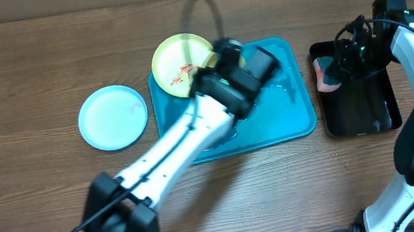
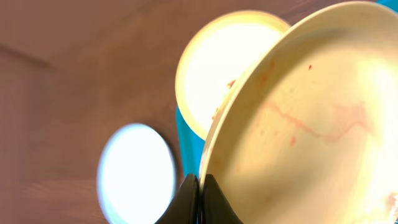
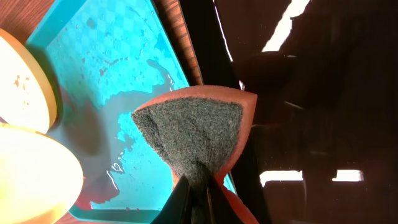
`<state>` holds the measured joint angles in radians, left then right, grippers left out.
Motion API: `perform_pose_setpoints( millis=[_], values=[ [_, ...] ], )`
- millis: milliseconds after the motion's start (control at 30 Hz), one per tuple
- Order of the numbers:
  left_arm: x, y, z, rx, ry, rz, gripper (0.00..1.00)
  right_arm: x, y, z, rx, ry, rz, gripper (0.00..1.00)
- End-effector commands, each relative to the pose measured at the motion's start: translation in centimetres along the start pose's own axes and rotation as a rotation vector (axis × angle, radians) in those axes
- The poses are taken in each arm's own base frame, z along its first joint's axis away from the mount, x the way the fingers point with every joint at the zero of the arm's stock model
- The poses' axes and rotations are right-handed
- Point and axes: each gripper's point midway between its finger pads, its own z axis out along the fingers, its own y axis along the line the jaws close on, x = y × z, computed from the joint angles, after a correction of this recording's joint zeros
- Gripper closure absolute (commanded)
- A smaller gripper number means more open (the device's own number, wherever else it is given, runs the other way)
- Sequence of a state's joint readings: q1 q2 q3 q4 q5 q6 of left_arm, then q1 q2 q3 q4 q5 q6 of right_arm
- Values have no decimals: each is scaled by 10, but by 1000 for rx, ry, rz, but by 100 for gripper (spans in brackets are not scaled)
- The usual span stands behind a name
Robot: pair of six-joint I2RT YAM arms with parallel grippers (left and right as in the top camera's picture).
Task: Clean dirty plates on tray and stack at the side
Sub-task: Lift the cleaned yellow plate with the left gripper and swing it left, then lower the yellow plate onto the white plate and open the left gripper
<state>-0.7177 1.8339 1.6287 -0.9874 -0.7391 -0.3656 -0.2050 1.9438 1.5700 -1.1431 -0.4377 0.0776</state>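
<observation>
My left tool [image 2: 199, 186] clenches the rim of a smeared yellow plate [image 2: 311, 124], tilted over the tray [image 1: 288, 110]. My right tool [image 3: 198, 193] grips the sponge [image 3: 193, 134] right of the tray, over the black tray [image 1: 363, 110]; plate lies leftward. Beyond: second smeared plate [image 1: 178, 65], tray's far-left corner.

tray [image 1: 289, 114] mid-table, first plate [image 1: 178, 65] on its back-left corner, second plate [image 1: 113, 116] left on table, small tray [image 1: 363, 114] right of tray
</observation>
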Motion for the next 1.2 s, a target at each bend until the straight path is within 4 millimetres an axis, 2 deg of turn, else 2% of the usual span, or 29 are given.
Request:
perform_pose_setpoints(
  millis=[0, 133, 333, 433, 500, 633, 867, 1033, 1167],
  values=[
    [-3, 20, -5, 240, 88, -224, 96, -7, 10, -18, -12, -56, -34, 96],
    [11, 67, 19, 297, 209, -359, 96, -7, 10, -18, -12, -56, -34, 96],
    [37, 125, 53, 410, 337, -491, 96, -8, 10, -18, -12, -58, -35, 96],
    [60, 156, 72, 423, 386, -560, 96, -8, 10, -18, -12, -59, -35, 95],
    [79, 168, 81, 443, 422, -593, 96, -8, 10, -18, -13, -59, -35, 95],
    [119, 181, 101, 492, 481, -673, 96, -8, 10, -18, -12, -61, -36, 95],
    [171, 182, 133, 512, 508, -797, 96, -8, 10, -18, -13, -59, -36, 95],
    [192, 186, 148, 448, 509, -836, 96, -8, 10, -18, -12, -59, -35, 95],
    [208, 205, 157, 316, 529, -859, 96, -7, 10, -18, -12, -56, -34, 95]
  ],
)
